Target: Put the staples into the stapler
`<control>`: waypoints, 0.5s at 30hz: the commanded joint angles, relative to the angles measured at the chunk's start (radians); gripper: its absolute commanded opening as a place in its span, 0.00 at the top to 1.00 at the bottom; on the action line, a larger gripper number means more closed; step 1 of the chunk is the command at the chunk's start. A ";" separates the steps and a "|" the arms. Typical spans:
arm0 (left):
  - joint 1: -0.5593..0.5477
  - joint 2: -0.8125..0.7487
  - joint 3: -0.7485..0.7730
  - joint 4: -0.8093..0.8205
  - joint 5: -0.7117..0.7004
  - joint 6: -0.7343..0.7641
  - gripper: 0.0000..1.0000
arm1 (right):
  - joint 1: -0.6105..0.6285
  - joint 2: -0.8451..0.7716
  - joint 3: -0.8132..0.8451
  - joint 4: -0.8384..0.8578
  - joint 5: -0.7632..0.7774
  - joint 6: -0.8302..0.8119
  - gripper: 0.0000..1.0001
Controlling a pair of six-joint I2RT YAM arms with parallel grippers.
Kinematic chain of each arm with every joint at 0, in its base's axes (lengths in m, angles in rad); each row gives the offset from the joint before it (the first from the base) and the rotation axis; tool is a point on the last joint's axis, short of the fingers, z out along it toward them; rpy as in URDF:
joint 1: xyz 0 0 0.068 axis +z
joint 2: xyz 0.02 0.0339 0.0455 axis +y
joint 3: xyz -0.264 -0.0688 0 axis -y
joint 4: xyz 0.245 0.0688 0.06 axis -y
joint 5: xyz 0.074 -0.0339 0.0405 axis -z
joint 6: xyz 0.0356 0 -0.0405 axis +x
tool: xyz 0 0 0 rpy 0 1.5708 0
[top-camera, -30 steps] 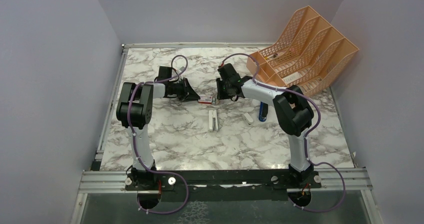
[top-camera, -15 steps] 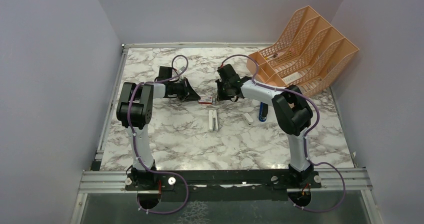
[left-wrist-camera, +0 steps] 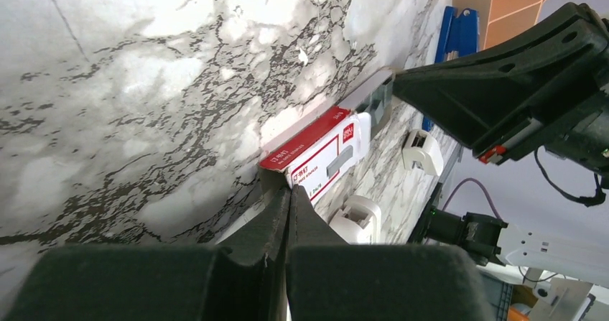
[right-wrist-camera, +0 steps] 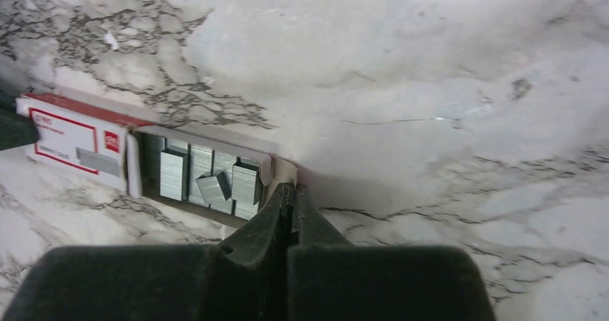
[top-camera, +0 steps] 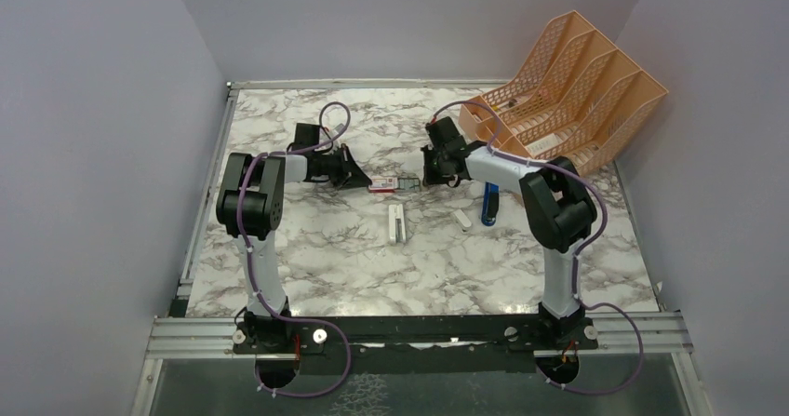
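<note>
A red-and-white cardboard box (top-camera: 381, 185) lies mid-table, and its inner tray (top-camera: 408, 183) is slid out to the right. Several grey blocks of staples (right-wrist-camera: 212, 181) lie in the tray, one of them tilted. My left gripper (left-wrist-camera: 289, 190) is shut on the box's left end flap (left-wrist-camera: 271, 171). My right gripper (right-wrist-camera: 291, 189) is shut on the tray's cardboard end flap (right-wrist-camera: 285, 168). The white stapler (top-camera: 397, 221) lies just in front of the box, apart from both grippers. Its rounded end (left-wrist-camera: 355, 219) shows in the left wrist view.
A tiny white stub (top-camera: 463, 219) and a blue-and-black tool (top-camera: 488, 204) lie right of the stapler, under the right forearm. An orange mesh file rack (top-camera: 568, 90) stands at the back right. Marble tabletop (top-camera: 326, 258) stretches toward the arm bases.
Both grippers have closed. The right gripper has moved to the right, drawing the tray out of the box and baring the staples. The left arm has held its place.
</note>
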 commanded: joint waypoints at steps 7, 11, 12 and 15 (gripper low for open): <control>0.013 -0.053 0.026 -0.117 -0.119 0.043 0.88 | -0.060 -0.121 -0.104 0.007 0.055 -0.029 0.92; 0.013 -0.101 0.049 -0.199 -0.215 0.063 0.58 | -0.059 -0.169 -0.100 -0.013 0.077 -0.022 0.64; 0.013 -0.116 0.052 -0.220 -0.238 0.069 0.53 | -0.059 -0.182 -0.097 -0.022 0.084 -0.020 0.58; 0.013 -0.183 0.040 -0.266 -0.293 0.091 0.48 | -0.059 -0.227 -0.096 -0.041 0.087 -0.022 0.53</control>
